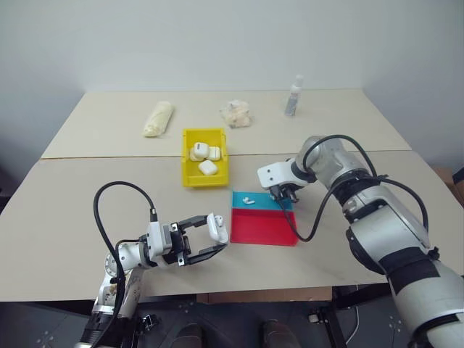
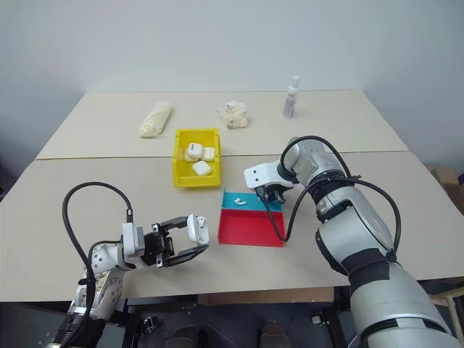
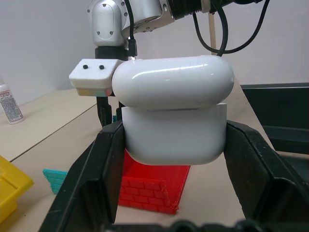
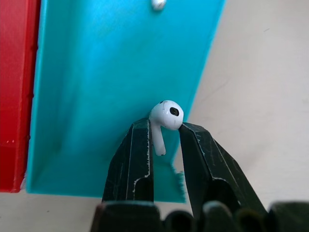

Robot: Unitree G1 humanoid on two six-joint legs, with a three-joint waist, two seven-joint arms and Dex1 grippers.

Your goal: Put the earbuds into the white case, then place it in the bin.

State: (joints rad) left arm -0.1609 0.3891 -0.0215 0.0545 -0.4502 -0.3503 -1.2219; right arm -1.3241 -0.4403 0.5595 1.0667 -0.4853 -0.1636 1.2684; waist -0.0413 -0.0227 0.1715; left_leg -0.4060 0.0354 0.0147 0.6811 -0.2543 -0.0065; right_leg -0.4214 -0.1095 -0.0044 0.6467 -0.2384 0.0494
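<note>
Between my right gripper's two fingers sits one earbud; they are closed on its round head, which shows above the tips. This gripper points steeply down over the blue part of the tray, near its edge at the bare table. A second earbud lies on the same blue part, a little apart from the one I pinch. The red part of the tray is joined to the blue part, on the side nearer to me.

My left gripper is clamped on the case, one finger on each side of its lower half. It holds the case above the table, near the red part, and the lid is tipped open. From the left wrist view my right gripper stands behind the case.

Farther from me is the bin, beside the tray but not touching it. Three white cases lie inside it. At the far side of the table are a rolled cloth, a crumpled wrapper and a small bottle, all well apart from each other.
</note>
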